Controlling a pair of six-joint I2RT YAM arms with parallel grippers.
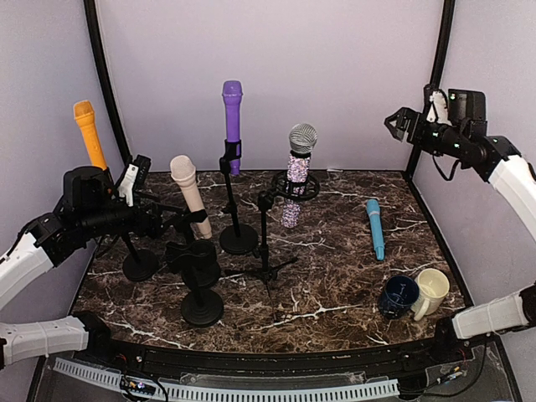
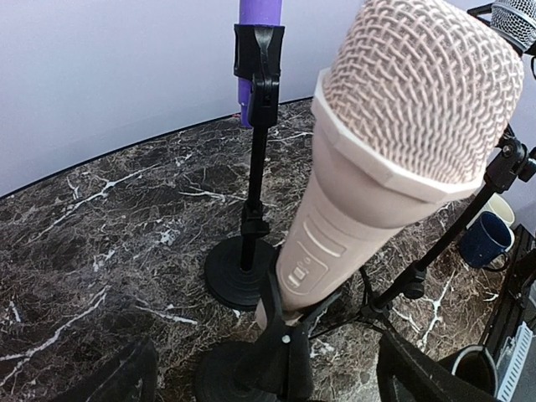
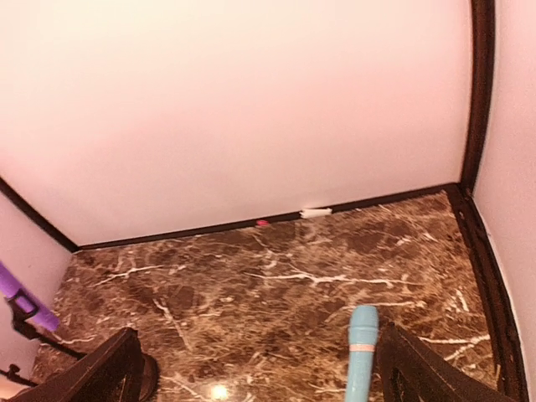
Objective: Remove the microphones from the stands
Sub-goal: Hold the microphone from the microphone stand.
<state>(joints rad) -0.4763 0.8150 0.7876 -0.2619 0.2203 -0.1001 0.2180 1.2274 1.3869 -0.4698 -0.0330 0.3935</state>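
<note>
The beige microphone (image 1: 186, 186) sat tilted in the clip of its black stand (image 2: 285, 345), toward 9 o'clock on the marble desk (image 1: 335, 276). The left end effector (image 1: 134, 177) hung at the microphone's 9 o'clock, released, its fingers (image 2: 117, 377) spread wide to either side of the clip and gripping nothing. The right end effector (image 1: 396, 124) was raised at 2 o'clock, likewise released and empty. A blue microphone (image 1: 375, 228) lay flat at 3 o'clock

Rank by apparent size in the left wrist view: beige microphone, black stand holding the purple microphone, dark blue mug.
1. beige microphone, inflated by nearness to the camera
2. black stand
3. dark blue mug, farther back
</note>
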